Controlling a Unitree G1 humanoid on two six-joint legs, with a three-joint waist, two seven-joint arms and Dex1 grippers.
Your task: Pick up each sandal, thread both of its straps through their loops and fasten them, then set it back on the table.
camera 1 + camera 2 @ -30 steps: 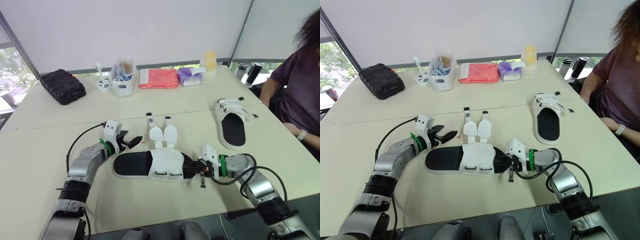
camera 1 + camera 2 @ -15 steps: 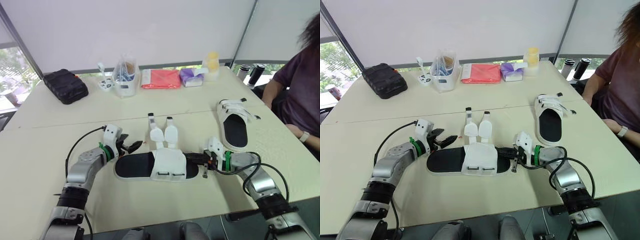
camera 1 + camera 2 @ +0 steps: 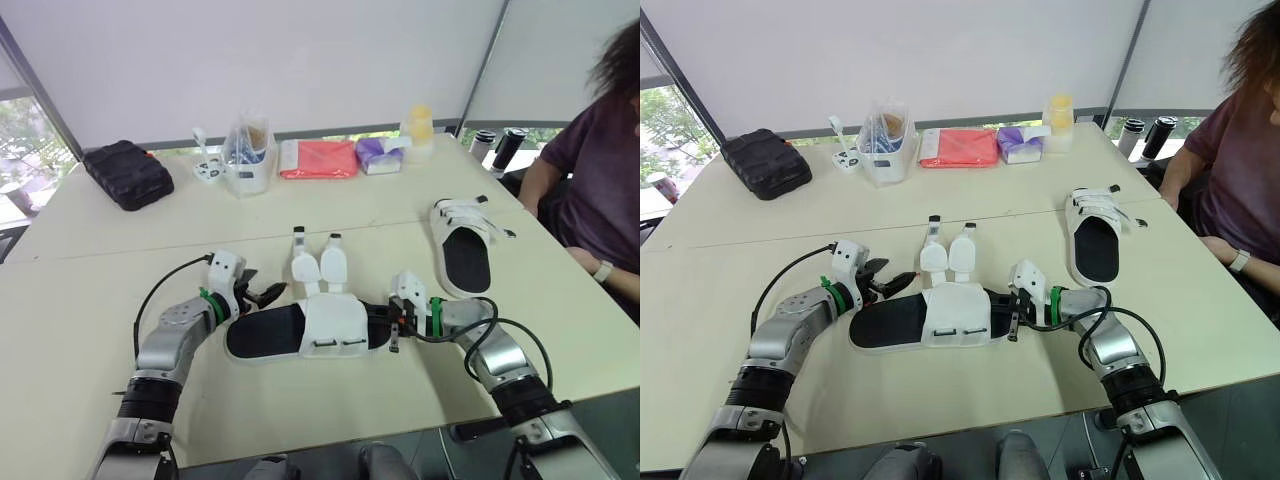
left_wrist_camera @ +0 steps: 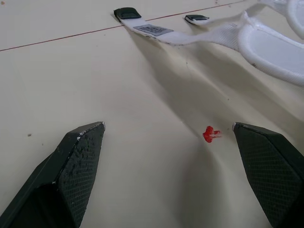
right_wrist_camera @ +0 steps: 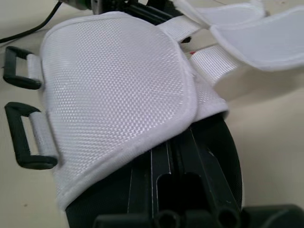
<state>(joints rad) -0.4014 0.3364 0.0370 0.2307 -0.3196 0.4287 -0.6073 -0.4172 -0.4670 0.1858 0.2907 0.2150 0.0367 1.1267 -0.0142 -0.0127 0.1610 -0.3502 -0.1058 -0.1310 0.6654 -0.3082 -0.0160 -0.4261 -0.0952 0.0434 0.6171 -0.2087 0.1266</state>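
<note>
A black-soled sandal (image 3: 270, 333) lies flat on the table between my arms. Its white flap (image 3: 336, 322) shows two black loops (image 5: 21, 137), and both white straps (image 3: 320, 266) lie unthreaded, spread toward the far side. My left gripper (image 3: 268, 293) is open, low over the table beside the sandal's left end, holding nothing. My right gripper (image 3: 384, 319) is shut at the sandal's right end, its fingers (image 5: 190, 178) reaching over the black insole, their tips under the flap. A second sandal (image 3: 465, 258) with loose strap ends lies at the right.
Along the far edge stand a black pouch (image 3: 125, 172), a clear container (image 3: 248, 155), a red packet (image 3: 318, 158), a purple tissue pack (image 3: 380, 153), a yellow bottle (image 3: 418, 122) and dark bottles (image 3: 497, 146). A person (image 3: 600, 170) sits at the right corner.
My right gripper has slid left, further onto the sandal's end, and the sandal has shifted slightly left. The left gripper stays open in about the same place.
</note>
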